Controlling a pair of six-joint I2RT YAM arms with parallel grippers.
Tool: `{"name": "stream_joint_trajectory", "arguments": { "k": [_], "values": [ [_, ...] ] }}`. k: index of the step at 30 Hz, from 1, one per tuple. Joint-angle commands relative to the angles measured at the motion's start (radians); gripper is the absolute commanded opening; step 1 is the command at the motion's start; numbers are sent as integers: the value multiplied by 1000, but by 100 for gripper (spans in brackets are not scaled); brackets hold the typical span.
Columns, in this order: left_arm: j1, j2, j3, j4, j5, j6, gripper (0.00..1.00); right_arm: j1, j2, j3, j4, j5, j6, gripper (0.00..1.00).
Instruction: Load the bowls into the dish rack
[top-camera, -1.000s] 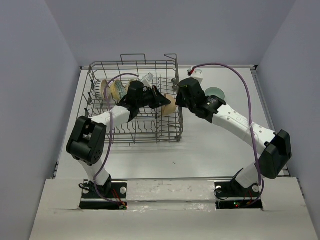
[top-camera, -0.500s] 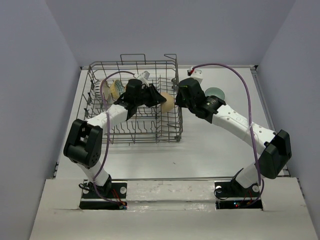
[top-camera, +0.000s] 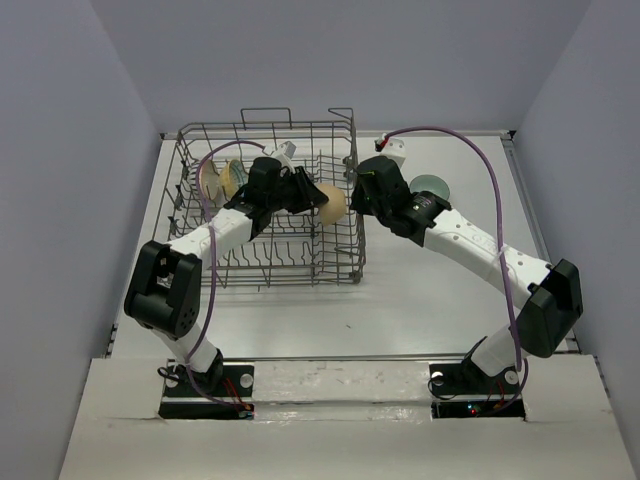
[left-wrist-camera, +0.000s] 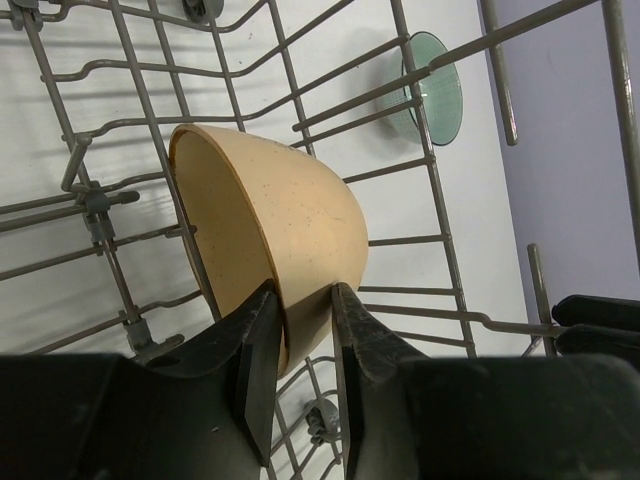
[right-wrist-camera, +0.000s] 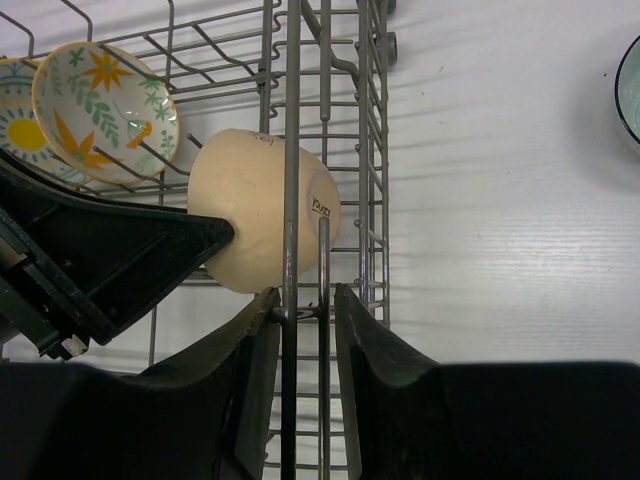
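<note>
Bowl: plain tan ceramic bowl (left-wrist-camera: 270, 210) lies tilted inside the grey wire dish rack (top-camera: 300, 262), beside its right wall.
Left end effector (left-wrist-camera: 302, 295): straddles the bowl's rim; whether it clamps cannot be told.
Right end effector (right-wrist-camera: 305, 300): pinches the rack's wall wires.
Risk: an unseated bowl tips or rolls on release.

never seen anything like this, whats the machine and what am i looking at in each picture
Two robot arms stand on a table. One picture looks down from above; the other two come from cameras on each wrist. The left gripper straddles the wall of a tan bowl inside the dish rack; whether it grips is unclear. The right gripper is closed on the rack's side wires. Two floral bowls sit in the rack; a teal bowl lies on the table.
</note>
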Motion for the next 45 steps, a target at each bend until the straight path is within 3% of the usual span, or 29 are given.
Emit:
{"name": "stream_joint_trajectory", "arguments": {
  "k": [1, 10, 45],
  "values": [
    [31, -4, -4, -101, -118, 70, 35, -13, 7, -7, -3, 71, 1, 33],
    [31, 4, -4, -111, -127, 80, 48, -13, 3, -7, -4, 74, -1, 33],
    [29, 7, -33, -137, -172, 103, 51, -13, -8, -16, -4, 78, 1, 33]
  ]
}}
